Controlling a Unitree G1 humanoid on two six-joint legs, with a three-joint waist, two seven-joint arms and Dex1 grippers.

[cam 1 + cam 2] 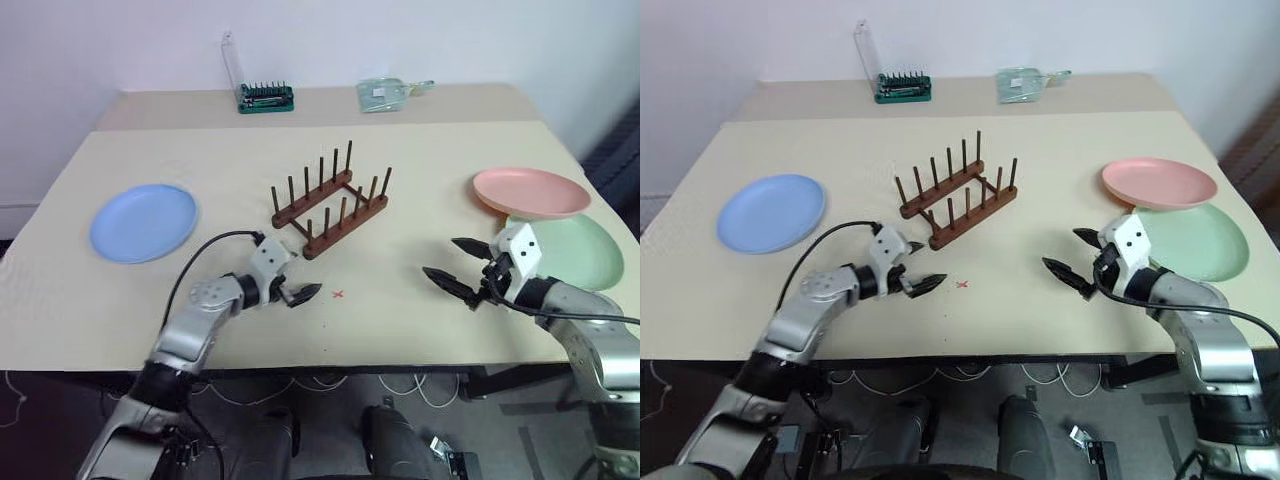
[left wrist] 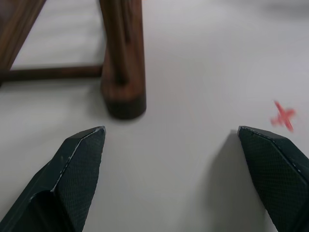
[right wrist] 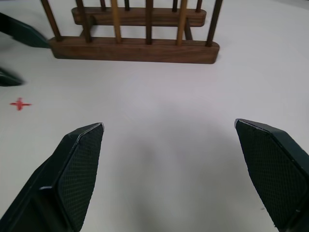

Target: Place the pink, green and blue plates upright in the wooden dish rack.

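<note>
a: a beige table (image 1: 420,150) stands against a white wall, with a second tabletop behind it carrying a green-based bit holder (image 1: 265,97) and a clear packet (image 1: 385,94).

b: and the wooden dish rack (image 1: 330,205)?

a: near the middle of the table, set at an angle, every peg slot empty. none of the three plates is in it yet.

b: where do they lie?

a: the blue plate (image 1: 144,222) lies flat well off to the robot's left. the pink plate (image 1: 530,192) rests on the far edge of the green plate (image 1: 575,250) at the robot's right, overlapping it, so the pink one likely has to go first.

b: what about the hands?

a: the left gripper (image 1: 290,278) hangs low over the table just beside the rack's near end, fingers spread wide and empty, by a small red cross (image 1: 338,294) marked on the surface. it may be there to steady the rack, though that's a guess.

b: the right one?

a: the right gripper (image 1: 462,265) is also spread wide, holding nothing, just beside the green plate and pointing toward the rack.
</note>
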